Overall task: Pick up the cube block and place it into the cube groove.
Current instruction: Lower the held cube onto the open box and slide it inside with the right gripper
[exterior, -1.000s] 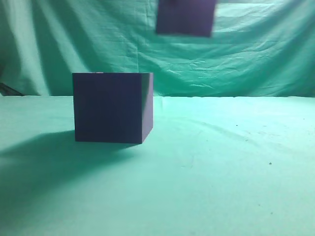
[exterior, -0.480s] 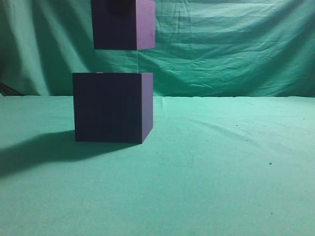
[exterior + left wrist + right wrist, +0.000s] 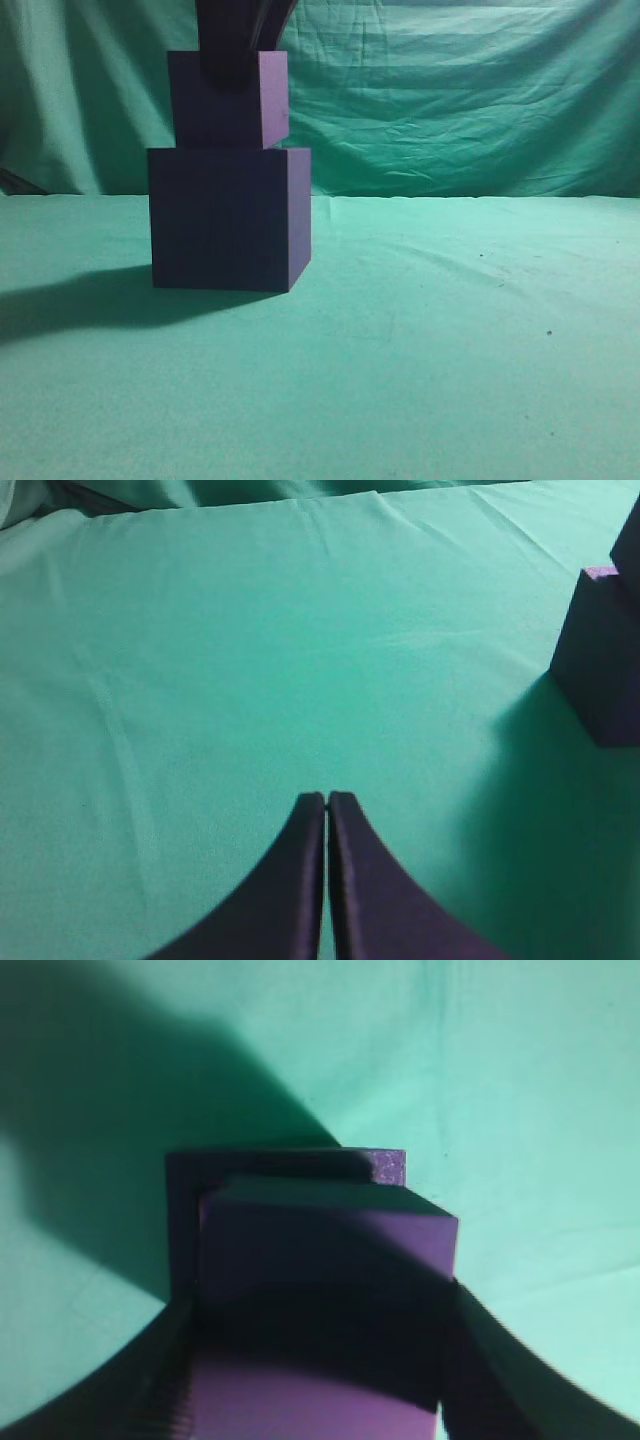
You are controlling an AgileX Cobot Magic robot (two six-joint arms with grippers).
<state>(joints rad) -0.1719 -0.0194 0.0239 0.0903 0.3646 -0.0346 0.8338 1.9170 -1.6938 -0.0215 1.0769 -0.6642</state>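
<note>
The exterior view is dim with a green cast and soft, slightly grainy focus: the large dark purple cube-shaped box throws a long, soft-edged shadow leftward over the green cloth table cover, so light arrives from the right, brightening the right face of the smaller dark purple cube to lilac while its front stays nearly black. The left wrist view is brighter and evenly lit, with a broad shadow beside the box at lower right. The right wrist view is contrasty, heavy shadow filling its upper left, near edges blurred.
</note>
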